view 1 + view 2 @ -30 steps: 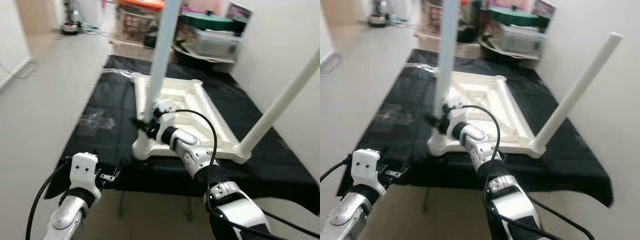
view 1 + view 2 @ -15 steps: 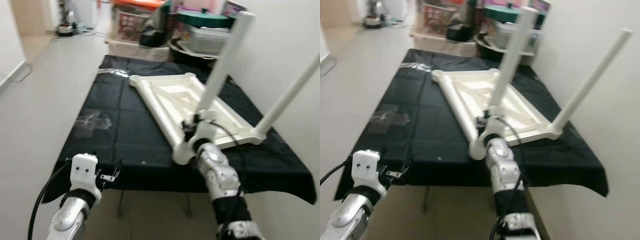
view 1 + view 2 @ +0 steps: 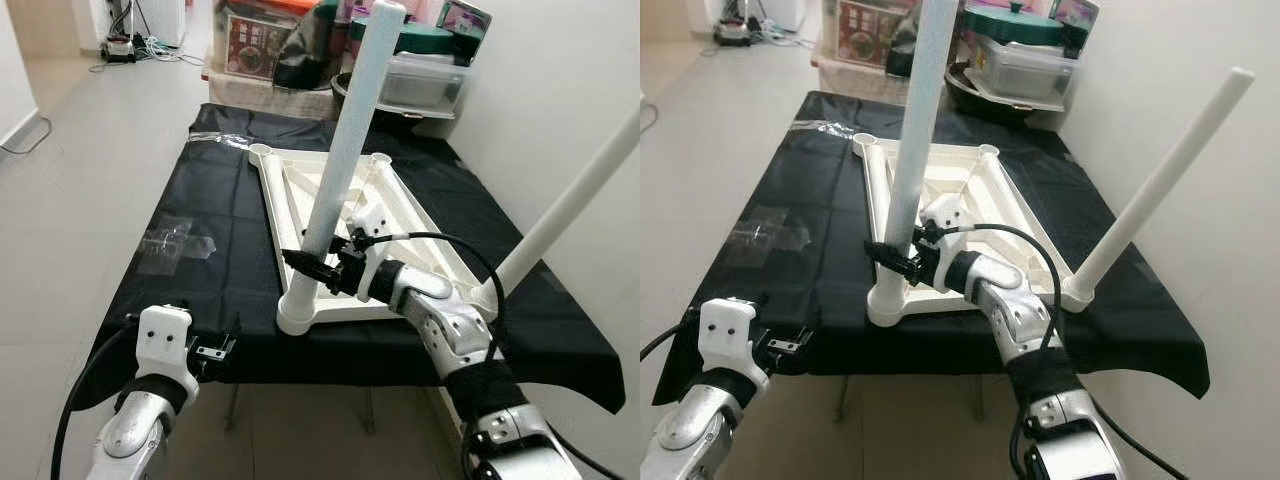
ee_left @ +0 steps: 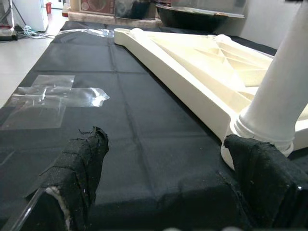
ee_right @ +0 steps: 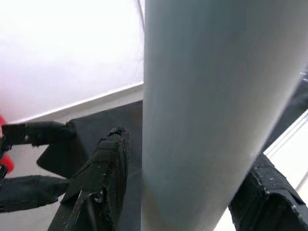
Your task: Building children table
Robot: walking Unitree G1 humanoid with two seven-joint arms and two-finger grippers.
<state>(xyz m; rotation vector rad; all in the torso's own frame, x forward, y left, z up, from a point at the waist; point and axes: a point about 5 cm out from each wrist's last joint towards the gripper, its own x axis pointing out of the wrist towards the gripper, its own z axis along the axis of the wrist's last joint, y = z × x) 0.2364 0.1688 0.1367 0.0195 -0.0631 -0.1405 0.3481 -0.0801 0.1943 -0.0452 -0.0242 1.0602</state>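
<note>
A white children's table top (image 3: 345, 215) lies upside down on a desk (image 3: 230, 270) draped in black cloth, in the middle of the left eye view. Two white legs stand up from it. The near leg (image 3: 340, 170) rises from the corner socket closest to the robot, at the centre of the frame, and leans slightly toward the upper right. The far leg (image 3: 570, 215) slants up from the right corner to the right edge of the frame, close to the wall.

The right end effector (image 3: 318, 267) reaches in from the lower right and is open around the near leg low down, just above its socket. The right wrist view shows what the head views cannot: one black finger (image 5: 98, 178) on each side of the pale tube, which runs between them.

The left end effector (image 3: 215, 350) hovers at the near edge of the desk in the lower left, released and holding nothing. Its wrist view looks between its spread fingers (image 4: 82, 163) across the cloth to the near socket and a crumpled sheet of clear plastic (image 4: 53, 96).

Storage boxes (image 3: 420, 70) are stacked beyond the desk at the top of the frame.
</note>
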